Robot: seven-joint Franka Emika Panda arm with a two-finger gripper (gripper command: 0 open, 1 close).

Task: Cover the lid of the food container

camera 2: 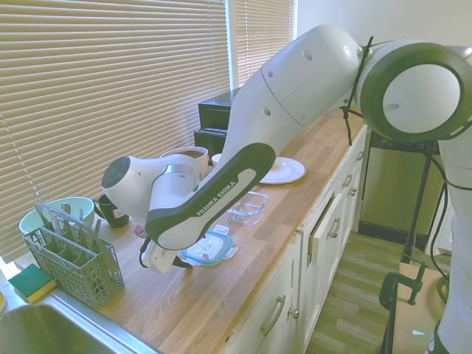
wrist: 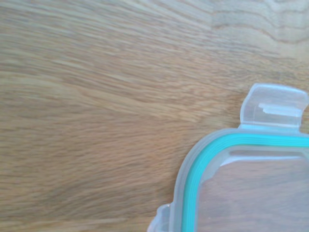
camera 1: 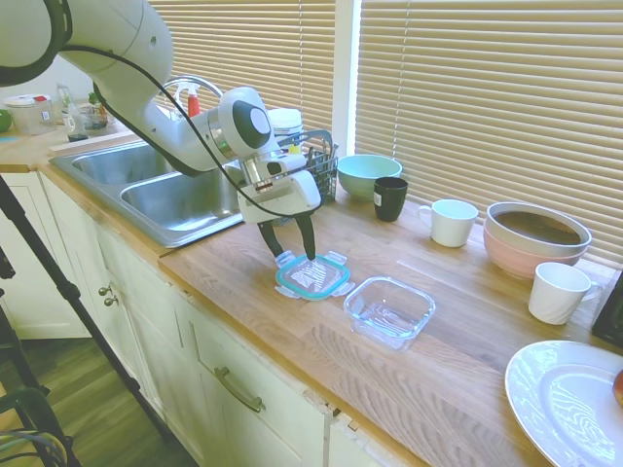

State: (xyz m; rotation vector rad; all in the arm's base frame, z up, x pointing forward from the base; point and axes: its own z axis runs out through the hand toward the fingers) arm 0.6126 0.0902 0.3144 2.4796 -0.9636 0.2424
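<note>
The lid (camera 1: 313, 276), clear with a teal rim and snap tabs, lies flat on the wooden counter near its front edge. Just to its right stands the food container (camera 1: 389, 309), a shallow clear square dish, uncovered and with nothing in it. My gripper (camera 1: 292, 255) points down at a tilt over the lid's rear-left corner, fingers open. One fingertip (camera 1: 275, 253) is just outside the rim and the other is at the lid's back edge. From the other side, the lid (camera 2: 208, 247) and container (camera 2: 247, 206) show beside my forearm. The wrist view shows one corner of the lid (wrist: 212, 145) and a tab (wrist: 274, 108).
Behind the lid are a grey cutlery basket (camera 1: 321, 165), a teal bowl (camera 1: 368, 175), a black cup (camera 1: 390, 197) and a white mug (camera 1: 453, 222). Stacked pink bowls (camera 1: 537, 238), another mug (camera 1: 560, 292) and a white plate (camera 1: 569, 404) are at right. The sink (camera 1: 170, 195) is at left.
</note>
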